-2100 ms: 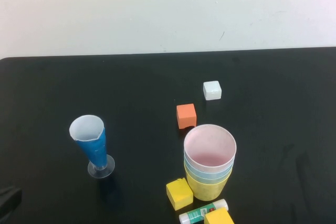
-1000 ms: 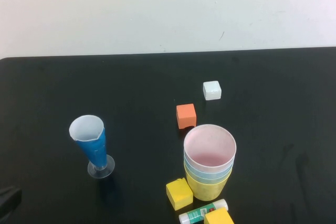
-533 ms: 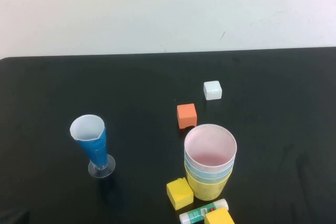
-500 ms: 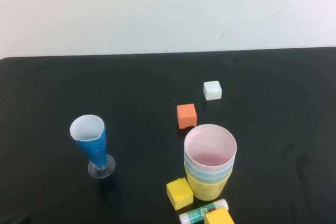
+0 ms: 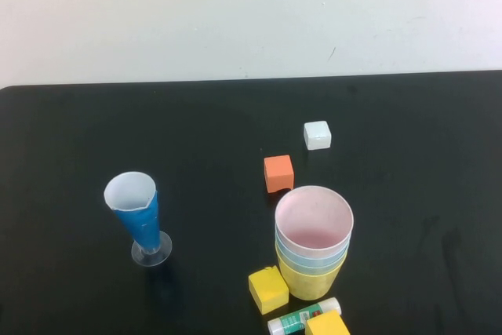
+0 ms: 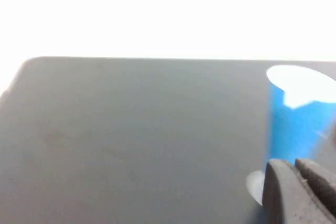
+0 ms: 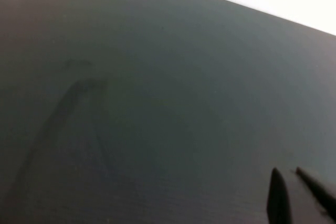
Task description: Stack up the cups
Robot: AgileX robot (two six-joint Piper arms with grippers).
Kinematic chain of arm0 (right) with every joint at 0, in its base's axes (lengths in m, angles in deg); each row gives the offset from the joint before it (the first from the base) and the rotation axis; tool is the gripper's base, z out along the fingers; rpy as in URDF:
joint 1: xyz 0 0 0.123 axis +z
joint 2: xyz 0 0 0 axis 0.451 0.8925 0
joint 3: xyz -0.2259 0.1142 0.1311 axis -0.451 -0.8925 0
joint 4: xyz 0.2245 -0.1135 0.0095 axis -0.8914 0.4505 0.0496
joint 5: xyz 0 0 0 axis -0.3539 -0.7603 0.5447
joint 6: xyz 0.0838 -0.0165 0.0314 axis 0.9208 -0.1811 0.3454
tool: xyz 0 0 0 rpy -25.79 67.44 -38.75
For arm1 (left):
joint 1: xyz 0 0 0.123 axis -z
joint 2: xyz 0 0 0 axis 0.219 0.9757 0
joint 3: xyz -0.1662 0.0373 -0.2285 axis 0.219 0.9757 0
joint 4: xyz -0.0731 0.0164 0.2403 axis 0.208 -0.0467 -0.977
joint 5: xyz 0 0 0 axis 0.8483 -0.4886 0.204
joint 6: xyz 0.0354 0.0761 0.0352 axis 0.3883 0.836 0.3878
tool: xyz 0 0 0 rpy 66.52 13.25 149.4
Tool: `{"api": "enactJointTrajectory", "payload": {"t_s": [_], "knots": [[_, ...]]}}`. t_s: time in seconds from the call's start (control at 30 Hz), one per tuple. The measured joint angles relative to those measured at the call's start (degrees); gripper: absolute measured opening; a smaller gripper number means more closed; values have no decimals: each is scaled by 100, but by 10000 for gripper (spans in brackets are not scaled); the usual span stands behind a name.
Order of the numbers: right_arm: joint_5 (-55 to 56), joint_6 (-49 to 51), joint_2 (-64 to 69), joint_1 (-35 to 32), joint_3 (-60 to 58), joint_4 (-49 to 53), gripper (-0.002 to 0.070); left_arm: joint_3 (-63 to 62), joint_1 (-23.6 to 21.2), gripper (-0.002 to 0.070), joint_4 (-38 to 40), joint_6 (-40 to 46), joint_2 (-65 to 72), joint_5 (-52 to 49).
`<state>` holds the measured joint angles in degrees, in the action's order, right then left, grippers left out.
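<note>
Four cups (image 5: 313, 242) nested, apparently apart from both fingers (image 6: 294, 192)

Cone cup (image 5: 137, 215), orange block (image 5: 278, 172), white block (image 5: 317, 135)

Even, bright light falls from above in the high view; the black table (image 5: 94, 131) shows soft, faint shadows beside the blue cone cup (image 5: 138, 218). The left wrist view is blurred and its wall (image 6: 168, 9) blown out white. The right wrist view is dim and soft.
</note>
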<state>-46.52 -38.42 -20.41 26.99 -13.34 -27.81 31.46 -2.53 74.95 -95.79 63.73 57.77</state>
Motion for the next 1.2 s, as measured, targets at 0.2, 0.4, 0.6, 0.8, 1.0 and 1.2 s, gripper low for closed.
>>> {"api": "enactJointTrajectory", "payload": {"t_s": [0.2,0.4,0.6,0.8,1.0,1.2], "knots": [[0,0,0,0,0,0,-1,591,-995,-2,283,248,-314,654],[0,0,0,0,0,12,-1,599,-1202,-2,293,465,-338,481],[0,0,0,0,0,12,-1,599,-1205,-2,293,668,-337,77],[0,0,0,0,0,21,-1,599,-1205,-2,616,682,-337,-286],[0,0,0,0,0,21,-1,599,-1205,-2,688,682,-337,-306],[0,0,0,0,0,21,-1,599,-1205,-2,700,682,-337,-306]]}}
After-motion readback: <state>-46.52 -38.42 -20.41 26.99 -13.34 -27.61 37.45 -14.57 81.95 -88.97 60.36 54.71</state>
